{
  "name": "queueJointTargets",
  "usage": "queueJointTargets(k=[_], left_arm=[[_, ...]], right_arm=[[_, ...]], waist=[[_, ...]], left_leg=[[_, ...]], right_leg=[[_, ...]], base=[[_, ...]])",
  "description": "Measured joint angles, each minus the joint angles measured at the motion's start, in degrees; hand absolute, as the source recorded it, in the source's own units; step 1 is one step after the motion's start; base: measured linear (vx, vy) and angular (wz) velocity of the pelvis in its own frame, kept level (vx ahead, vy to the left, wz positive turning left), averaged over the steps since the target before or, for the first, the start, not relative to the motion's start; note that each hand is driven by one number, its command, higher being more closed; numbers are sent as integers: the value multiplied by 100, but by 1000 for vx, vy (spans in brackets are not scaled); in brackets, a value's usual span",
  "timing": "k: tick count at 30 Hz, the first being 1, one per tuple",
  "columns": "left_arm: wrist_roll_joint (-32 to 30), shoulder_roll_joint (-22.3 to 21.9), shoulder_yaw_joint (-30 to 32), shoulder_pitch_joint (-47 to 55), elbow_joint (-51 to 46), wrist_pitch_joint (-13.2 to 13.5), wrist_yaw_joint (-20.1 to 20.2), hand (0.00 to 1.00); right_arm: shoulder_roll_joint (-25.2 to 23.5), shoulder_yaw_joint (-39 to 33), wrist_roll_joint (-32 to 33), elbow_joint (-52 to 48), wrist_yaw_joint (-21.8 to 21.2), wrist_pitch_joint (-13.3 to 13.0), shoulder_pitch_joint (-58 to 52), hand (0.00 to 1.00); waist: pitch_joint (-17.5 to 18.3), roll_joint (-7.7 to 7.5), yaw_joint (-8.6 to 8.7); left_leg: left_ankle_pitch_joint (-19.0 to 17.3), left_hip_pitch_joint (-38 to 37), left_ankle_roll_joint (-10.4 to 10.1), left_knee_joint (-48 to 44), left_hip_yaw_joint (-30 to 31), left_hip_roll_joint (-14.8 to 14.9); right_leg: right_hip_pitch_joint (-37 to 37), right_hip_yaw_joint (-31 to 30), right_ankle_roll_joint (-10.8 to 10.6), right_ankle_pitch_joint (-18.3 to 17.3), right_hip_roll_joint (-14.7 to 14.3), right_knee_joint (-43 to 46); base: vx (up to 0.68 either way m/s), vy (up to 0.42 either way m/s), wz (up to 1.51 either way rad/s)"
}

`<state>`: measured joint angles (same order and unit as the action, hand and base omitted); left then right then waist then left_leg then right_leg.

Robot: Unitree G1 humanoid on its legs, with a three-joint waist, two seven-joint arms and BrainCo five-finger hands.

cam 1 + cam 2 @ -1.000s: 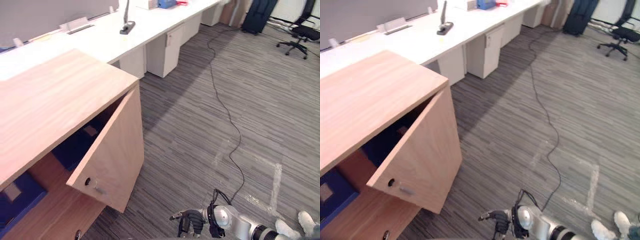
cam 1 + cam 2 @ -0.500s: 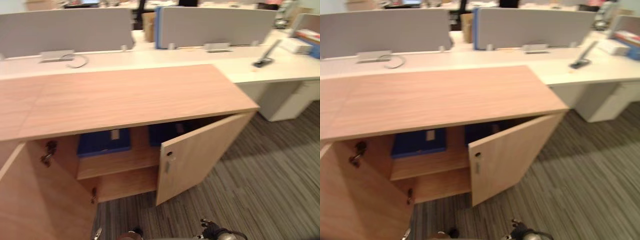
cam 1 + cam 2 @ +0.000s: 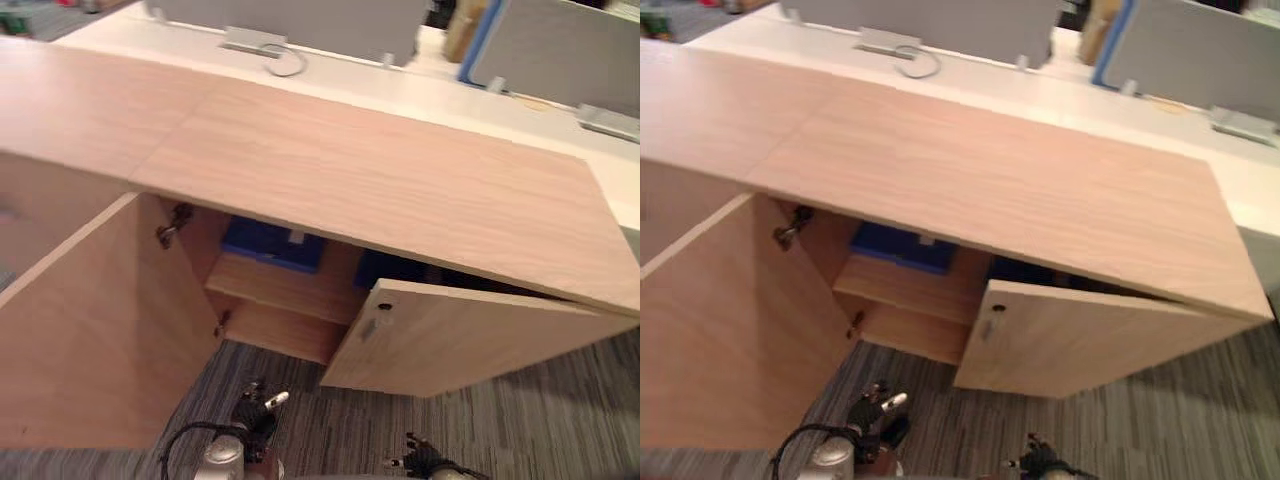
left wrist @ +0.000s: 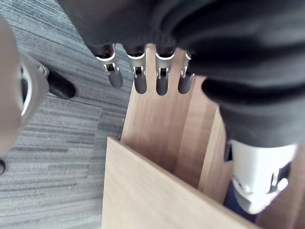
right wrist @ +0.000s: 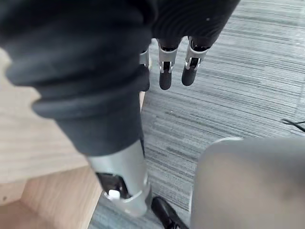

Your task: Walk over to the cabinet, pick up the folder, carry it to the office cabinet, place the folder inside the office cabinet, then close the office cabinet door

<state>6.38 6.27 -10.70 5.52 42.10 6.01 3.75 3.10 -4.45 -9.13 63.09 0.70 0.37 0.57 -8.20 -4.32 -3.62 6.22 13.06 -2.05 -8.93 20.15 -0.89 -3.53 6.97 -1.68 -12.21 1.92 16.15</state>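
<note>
Cabinet [image 3: 400, 190] w/ both doors [image 3: 470, 340] open; blue folder [image 3: 270, 245] on upper shelf [image 3: 290, 285], left part. L hand [image 4: 162, 76] & R hand [image 5: 164, 71] low in front; fingers straight, relaxed, holding nothing.

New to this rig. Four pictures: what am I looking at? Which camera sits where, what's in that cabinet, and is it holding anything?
This is a two-legged humanoid robot. The two wide pictures come from a stereo camera on its head, looking down at a wooden cabinet. Both its doors are open: the left door is swung wide, the right door about halfway. On the shelf inside lies a blue folder. Behind the cabinet stands a white desk, and the floor is grey carpet. The two close pictures come from cameras on the wrists, each looking along its own hand. The left hand and the right hand hang low before the cabinet, fingers straight, holding nothing.
</note>
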Motion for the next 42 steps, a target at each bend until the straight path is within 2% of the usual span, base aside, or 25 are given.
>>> queueJointTargets(k=[1, 2, 3, 4, 5, 6, 7, 8, 9, 10, 11, 12, 14, 15, 17, 19, 21, 22, 24, 27, 29, 31, 35, 39, 42], left_arm=[[-72, 88, -84, -55, -174, -7, 220, 0], [-207, 153, -132, -98, -235, -9, 339, 0], [-365, 227, -221, -127, -269, -17, 524, 0], [-509, 250, -371, -59, -204, -40, 659, 0], [-743, 282, -534, -47, -61, -12, 777, 0], [-894, 318, -529, -77, 37, 20, 839, 0], [-1121, 435, -413, -164, 304, 93, 926, 0], [-1143, 493, -361, -180, 432, 97, 952, 0], [-1337, 545, -244, -177, 640, 101, 971, 0], [-1829, 602, 111, -360, 1122, 69, 901, 0], [-2048, 656, 182, -397, 1316, 56, 878, 0], [-2433, 793, 368, -426, 1687, -6, 792, 0], [-2695, 827, 830, -318, 1943, -134, 613, 0], [-2704, 848, 1323, -255, 2006, -197, 489, 0], [-2327, 833, 2135, -58, 2142, -253, 396, 0], [-1581, 827, 3036, 191, 2252, -325, 317, 0], [-1249, 797, 3532, 295, 2259, -336, 275, 0], [-1019, 761, 3984, 344, 2258, -351, 241, 0], [-748, 728, 4388, 368, 2257, -396, 203, 0], [204, 727, 4968, 370, 2188, -450, 145, 0], [789, 723, 5303, 362, 1629, -489, 101, 0], [937, 726, 5356, 371, 887, -498, 1, 0], [748, 819, 5265, 272, -650, -484, -234, 0], [-170, 1301, 4781, -328, -969, -476, -520, 0], [-1250, 1614, 4024, -620, -1342, -521, -749, 0]], right_arm=[[-41, -95, 9, 18, -29, -6, 233, 0], [-47, -149, 16, 20, -43, -8, 337, 0], [-42, -283, 73, 16, -59, -18, 388, 0], [38, -367, 149, 4, -62, -9, 349, 0], [170, -472, 208, 23, -58, 7, 250, 0], [196, -569, 292, 44, -61, 25, 177, 0], [209, -807, 411, 200, -68, 37, 71, 0], [208, -902, 435, 183, -72, 46, 8, 0], [226, -1023, 597, 131, -115, 48, -95, 0], [256, -1066, 627, 67, -183, 49, -143, 0], [213, -1067, 639, 71, -207, 51, -152, 0], [137, -1101, 681, 66, -255, 45, -183, 0], [43, -1191, 797, 68, -286, 41, -191, 0], [18, -1220, 798, 72, -298, 45, -188, 0], [11, -1274, 795, 91, -327, 53, -189, 0], [-5, -1641, 793, 116, -390, 54, -234, 0], [26, -1692, 794, 114, -396, 53, -240, 0], [34, -1692, 798, 108, -396, 50, -239, 0], [31, -1691, 805, 110, -394, 49, -241, 0], [30, -1689, 826, 115, -394, 49, -275, 0], [3, -1681, 828, 111, -395, 50, -369, 0], [-3, -1671, 840, 0, -396, 49, -470, 0], [-2, -1590, 823, -226, -398, 48, -660, 0], [24, -1326, 826, -407, -414, 49, -837, 0], [80, -1114, 836, -504, -465, 50, -923, 0]], waist=[[-173, 115, 22], [-278, 190, 25], [-326, 278, 40], [-258, 536, 56], [-228, 677, 170], [-208, 592, 247], [-148, 356, 310], [-125, 396, 312], [-54, 522, 324], [-47, 522, 413], [-3, 453, 426], [58, 383, 463], [134, 350, 465], [135, 306, 451], [133, 300, 406], [144, 285, 394], [173, 295, 373], [211, 309, 355], [233, 335, 350], [255, 380, 357], [259, 396, 352], [261, 399, 329], [275, 407, 314], [299, 368, 287], [320, 334, 283]], left_leg=[[-747, 577, 380, -1119, -1386, 390], [-1010, 843, 405, -1734, -2005, 681], [-1203, 1036, 479, -2416, -2623, 1028], [-1189, 1000, 613, -2474, -3125, 1247], [-1077, 864, 640, -1850, -3206, 1016], [-1093, 778, 671, -1497, -3401, 870], [-1346, 621, 751, -1811, -4286, 994], [-1394, 538, 699, -2110, -4455, 1102], [-1494, 237, 440, -2078, -4450, 1236], [-1299, -56, 357, -1257, -4195, 823], [-1079, -186, 384, -836, -4178, 620], [-650, -477, 437, -11, -4124, 323], [-270, -646, 455, 691, -3987, 112], [-113, -662, 467, 941, -3925, 15], [106, -862, 451, 1340, -3901, -26], [120, -1080, 428, 1412, -3888, -15], [112, -1128, 415, 1427, -3906, 6], [120, -1127, 394, 1431, -3925, 27], [100, -1135, 361, 1434, -3933, 43], [55, -1150, 337, 1437, -3946, 48], [43, -1149, 349, 1437, -3941, 29], [46, -1143, 345, 1437, -3942, 15], [56, -1135, 338, 1436, -3941, 3], [44, -1139, 357, 1436, -3918, -35], [40, -1194, 353, 1434, -3914, -69]], right_leg=[[-20, 113, 64, -34, -112, -78], [-53, 216, 110, -62, -163, -90], [-140, 379, 199, -136, -189, -161], [-178, 544, 122, -227, -269, -226], [-178, 739, 77, -421, -224, -177], [-156, 765, 139, -431, -68, -286], [-183, 1147, 145, -204, 277, -564], [-239, 1286, 66, -155, 330, -602], [-329, 1421, -14, -142, 316, -668], [-395, 1491, -63, -39, 442, -623], [-367, 1479, -61, 26, 545, -631], [-297, 1477, -60, 145, 640, -679], [-235, 1465, -89, 170, 654, -820], [-214, 1470, -109, 176, 672, -893], [-267, 1469, -212, 239, 655, -948], [-467, 1460, -226, 250, 629, -951], [-507, 1449, -226, 250, 614, -954], [-504, 1436, -225, 250, 599, -972], [-504, 1411, -224, 249, 586, -977], [-519, 1394, -211, 241, 582, -992], [-554, 1395, -188, 227, 584, -1055], [-563, 1395, -131, 190, 588, -1085], [-567, 1395, -35, 117, 593, -1149], [-623, 1396, -33, 119, 598, -1201], [-666, 1384, -55, 134, 601, -1174]], base=[[-66, 10, 85], [-105, 12, 53], [-139, -34, 36], [-172, -26, 79], [-129, 1, 107], [-84, 46, 175], [7, 91, 146], [42, 106, 142], [111, 161, 110], [104, 146, 104], [106, 182, 94], [65, 118, 56], [74, 84, 48], [57, 35, 35], [34, 1, 14], [34, -43, 0], [-5, -64, -7], [-26, -59, -10], [-33, -44, -9], [-58, -23, -4], [-53, -9, 3], [-39, -5, 2], [-22, -1, 1], [38, -5, 3], [80, -14, 1]])
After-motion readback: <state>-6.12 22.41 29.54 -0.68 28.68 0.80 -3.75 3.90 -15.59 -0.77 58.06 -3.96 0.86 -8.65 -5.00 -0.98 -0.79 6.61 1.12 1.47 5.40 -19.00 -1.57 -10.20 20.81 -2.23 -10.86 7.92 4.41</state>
